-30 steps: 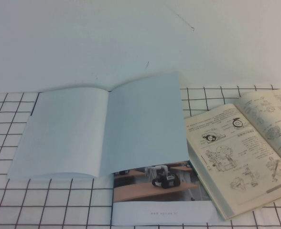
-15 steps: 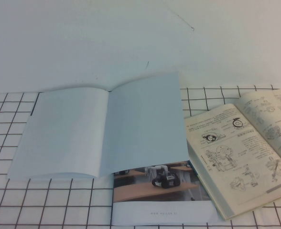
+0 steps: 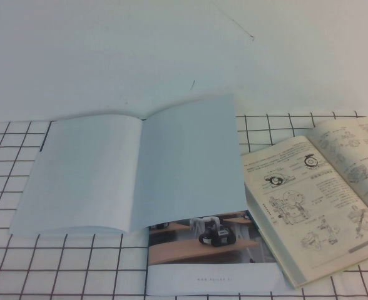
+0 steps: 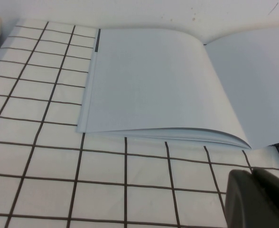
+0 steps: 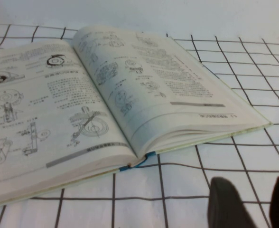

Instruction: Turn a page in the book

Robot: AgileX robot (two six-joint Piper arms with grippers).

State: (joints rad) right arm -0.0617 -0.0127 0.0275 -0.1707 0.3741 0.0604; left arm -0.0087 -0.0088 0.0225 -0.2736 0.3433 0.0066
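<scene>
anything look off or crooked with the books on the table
Mostly stacking. The book lies open on plain pale pages, overlapping a booklet that pokes out beneath it. The yellowish manual lies askew, overlapping the booklet's edge. No damage shows. The left pincer hangs near the book's corner, the right pincer near the manual.

- I see the book (image 3: 134, 172) lying open and flat on the grid-patterned cloth, both showing faces plain pale blue-white, spine running away from me.
- Its right-hand page (image 3: 193, 162) is plain and slightly bowed, its near edge overlapping the booklet beneath.
- From the left wrist view, the book's (image 4: 149, 85) left leaves curve up in a soft stack at the near edge.
</scene>
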